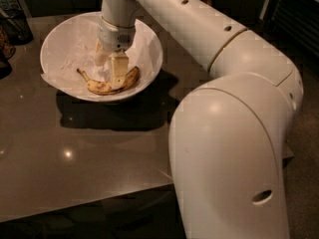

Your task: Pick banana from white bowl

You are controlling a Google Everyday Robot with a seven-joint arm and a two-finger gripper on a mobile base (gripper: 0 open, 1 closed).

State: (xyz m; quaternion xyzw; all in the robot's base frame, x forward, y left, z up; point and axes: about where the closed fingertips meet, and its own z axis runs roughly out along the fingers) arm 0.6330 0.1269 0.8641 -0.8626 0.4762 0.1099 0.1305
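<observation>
The banana is lying on crinkled paper inside the white bowl, the gripper hanging over its middle with fingers spread, one hiding part of it. The arm's bulky elbow is blocking the right side of the dark table.

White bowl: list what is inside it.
Crinkled white paper lines the white bowl; the banana lies on it, with the gripper over its middle, hiding that part.

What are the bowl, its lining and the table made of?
The white bowl: smooth, matte, ceramic or plastic, unclear which. The lining: creased, so likely thin paper. The table: dark, glossy, mirrors lights, perhaps polished stone or laminate. The gripper sits inside the bowl, at the banana.
</observation>
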